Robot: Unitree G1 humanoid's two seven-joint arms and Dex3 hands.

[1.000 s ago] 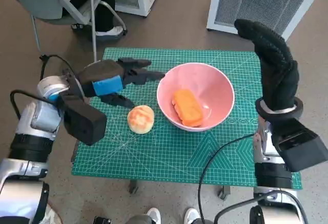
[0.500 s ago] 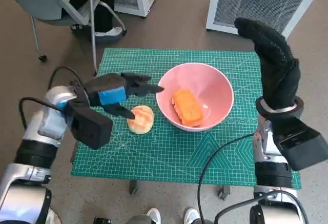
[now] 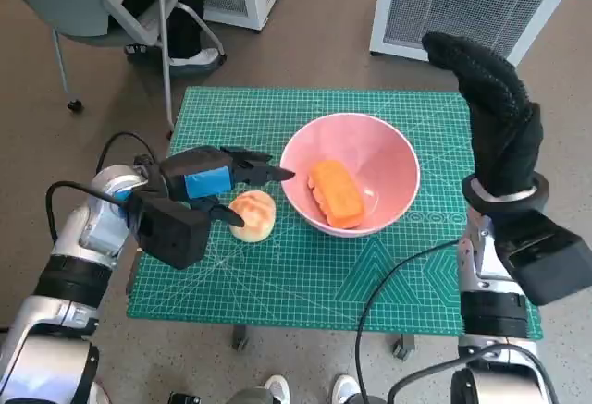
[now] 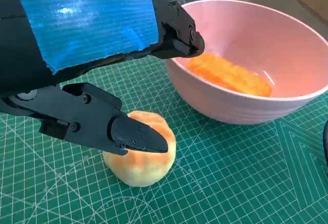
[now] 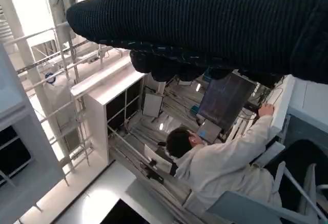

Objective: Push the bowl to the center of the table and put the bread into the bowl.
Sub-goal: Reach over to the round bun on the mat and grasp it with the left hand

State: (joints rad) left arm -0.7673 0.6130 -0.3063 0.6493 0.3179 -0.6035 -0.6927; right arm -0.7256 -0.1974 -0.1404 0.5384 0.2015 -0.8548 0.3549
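I am bringing the left hand (image 3: 215, 182) down over the round bun (image 3: 254, 214), which is sitting on the green mat (image 3: 305, 275) just beside the pink bowl (image 3: 393, 159). The bowl is lying near the middle of the table with an orange loaf (image 3: 338, 191) already inside it, so I judge the pushing done and this bun the next piece to lift. The fingers (image 4: 136, 137) are spread wide and holding nothing: the lower one is lying across the bun's top, the upper one reaching to the bowl's rim. To do this well, I am thinking of lowering until the bun sits between them, closing gently so the soft crust does not crush, and lifting clear of the rim before moving across. The right hand (image 3: 495, 117) is raised upright beside the bowl, fingers extended and holding nothing. I am reading no brand or label; the mat's white markings are too small to make out.
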